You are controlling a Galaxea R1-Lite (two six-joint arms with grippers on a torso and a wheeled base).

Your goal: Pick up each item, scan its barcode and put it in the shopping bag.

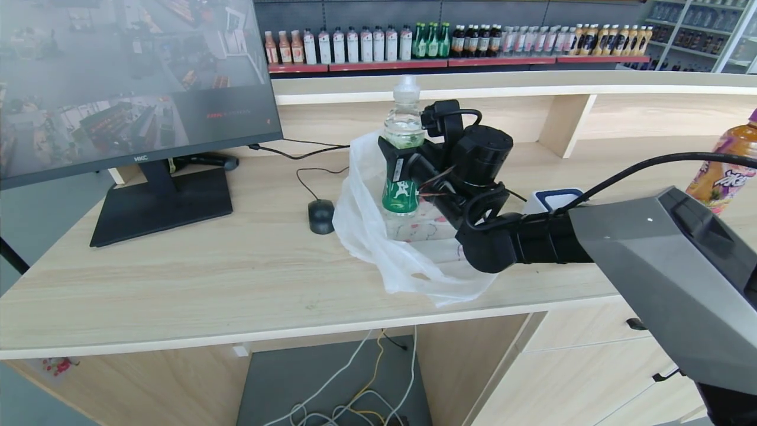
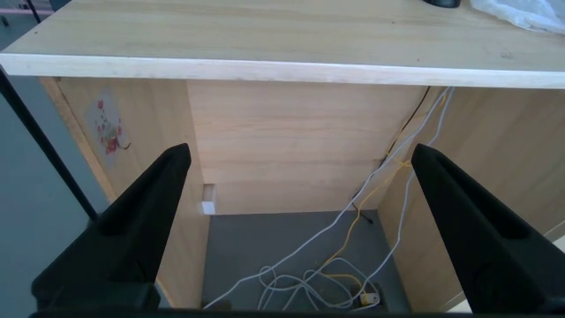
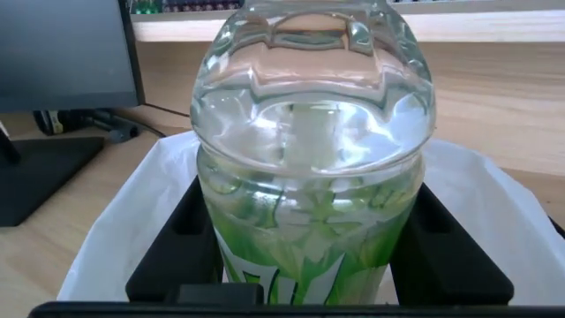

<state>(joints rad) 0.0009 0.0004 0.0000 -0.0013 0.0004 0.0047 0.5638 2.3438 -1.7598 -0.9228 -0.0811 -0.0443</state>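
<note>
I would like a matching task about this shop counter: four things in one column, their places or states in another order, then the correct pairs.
Things:
1. water bottle
2. mouse
3. monitor
4. left gripper

Places or states:
A. lies on the counter between the monitor's stand and the bag
B. upright, held in the right gripper at the white bag
C. open, holds nothing, low in front of the counter
D. stands at the robot's left end of the counter

Pairs: 1-B, 2-A, 3-D, 4-C
</note>
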